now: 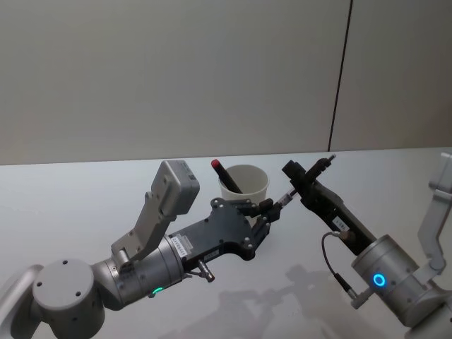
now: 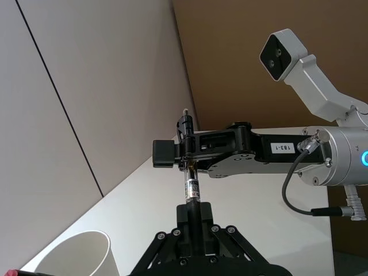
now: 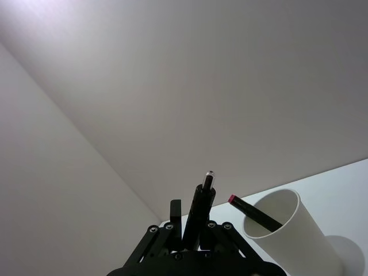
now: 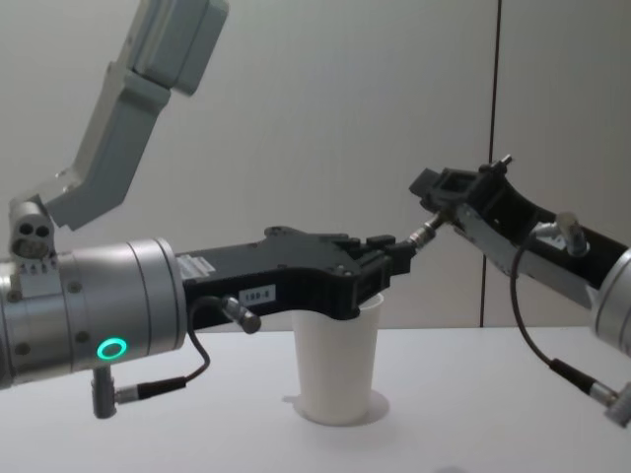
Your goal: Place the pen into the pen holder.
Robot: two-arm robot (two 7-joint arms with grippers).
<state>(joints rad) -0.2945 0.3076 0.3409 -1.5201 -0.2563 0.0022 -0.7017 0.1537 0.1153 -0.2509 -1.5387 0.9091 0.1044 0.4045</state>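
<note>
A slim dark pen point(image 1: 286, 196) hangs in the air between my two grippers, just right of the pen holder point(image 1: 245, 185), a white tapered cup on the table. My left gripper point(image 1: 268, 207) is shut on the pen's lower end beside the cup's rim. My right gripper point(image 1: 305, 178) is shut on the pen's upper part, and the pen's tip sticks out beyond it. The left wrist view has the pen point(image 2: 191, 187) running from my left gripper point(image 2: 192, 221) up to my right gripper point(image 2: 184, 150). In the chest view the pen point(image 4: 426, 233) is above the cup point(image 4: 338, 360).
A second pen with a red end point(image 1: 224, 176) leans inside the cup, also seen from the right wrist as the red-ended pen point(image 3: 250, 210). The white table point(image 1: 85, 205) is bare around the cup. A grey wall stands behind.
</note>
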